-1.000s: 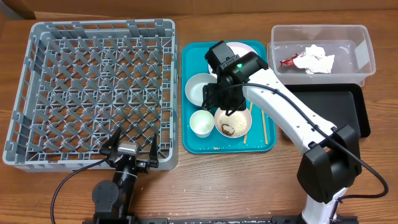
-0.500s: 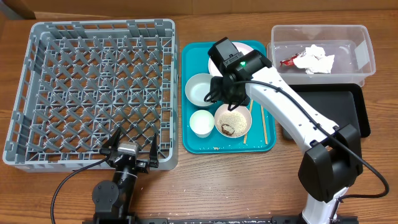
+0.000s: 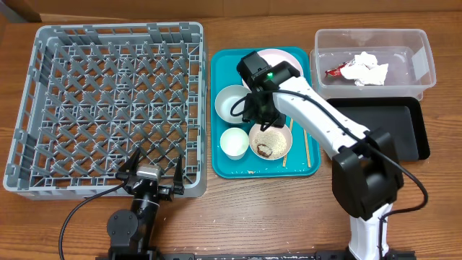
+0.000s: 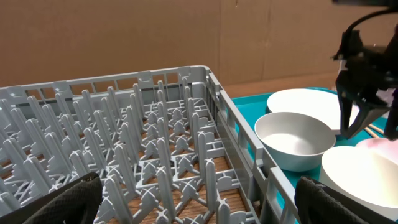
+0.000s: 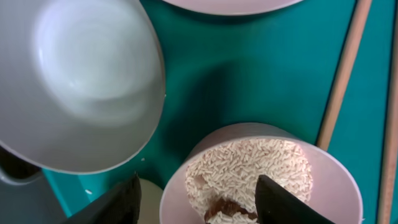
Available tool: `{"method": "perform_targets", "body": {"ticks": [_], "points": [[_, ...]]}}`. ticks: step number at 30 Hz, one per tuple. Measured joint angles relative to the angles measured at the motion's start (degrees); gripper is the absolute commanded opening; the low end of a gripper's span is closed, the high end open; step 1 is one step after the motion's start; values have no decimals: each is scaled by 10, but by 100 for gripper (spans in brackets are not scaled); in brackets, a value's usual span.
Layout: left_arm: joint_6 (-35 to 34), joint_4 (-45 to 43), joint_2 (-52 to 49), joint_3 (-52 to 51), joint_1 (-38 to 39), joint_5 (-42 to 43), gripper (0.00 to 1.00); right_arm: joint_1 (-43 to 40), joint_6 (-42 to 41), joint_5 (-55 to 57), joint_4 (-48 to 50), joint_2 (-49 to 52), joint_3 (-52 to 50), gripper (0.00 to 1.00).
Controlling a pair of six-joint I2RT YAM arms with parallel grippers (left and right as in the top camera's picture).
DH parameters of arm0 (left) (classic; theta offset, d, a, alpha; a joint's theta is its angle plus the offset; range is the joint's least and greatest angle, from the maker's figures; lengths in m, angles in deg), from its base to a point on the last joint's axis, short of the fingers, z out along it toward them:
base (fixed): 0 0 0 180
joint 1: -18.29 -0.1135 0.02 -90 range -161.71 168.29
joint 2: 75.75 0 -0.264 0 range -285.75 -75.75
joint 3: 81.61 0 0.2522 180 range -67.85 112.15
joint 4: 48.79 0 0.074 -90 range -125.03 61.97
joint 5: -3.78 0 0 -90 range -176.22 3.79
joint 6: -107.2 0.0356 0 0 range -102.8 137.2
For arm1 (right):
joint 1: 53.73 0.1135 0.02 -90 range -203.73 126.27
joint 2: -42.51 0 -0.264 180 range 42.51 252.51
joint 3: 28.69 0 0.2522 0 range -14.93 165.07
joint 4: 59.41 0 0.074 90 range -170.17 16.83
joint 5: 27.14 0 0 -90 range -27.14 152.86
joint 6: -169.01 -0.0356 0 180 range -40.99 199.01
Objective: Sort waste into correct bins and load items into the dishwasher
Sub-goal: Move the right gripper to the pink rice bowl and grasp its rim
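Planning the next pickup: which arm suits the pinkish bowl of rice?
Right. The right claw hangs open over the round pinkish rice bowl; the left claw sits by the grey plastic dish rack, farther off.

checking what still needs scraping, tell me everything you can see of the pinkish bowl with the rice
The pinkish bowl is round and smooth, upright on the teal tray between the small white cup and the chopsticks. It holds white rice grains and a brown lump. The open right gripper hangs above it, one finger over the rice.
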Motion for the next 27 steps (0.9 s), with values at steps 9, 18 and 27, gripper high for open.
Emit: {"method": "perform_targets", "body": {"ticks": [9, 18, 27], "points": [[0, 0, 0, 0, 0, 0, 100, 0, -6, 0, 6, 13, 0, 59], [0, 0, 0, 0, 0, 0, 100, 0, -16, -1, 4, 38, 0, 50], [0, 0, 0, 0, 0, 0, 100, 1, -20, -1, 2, 39, -24, 42]]}}
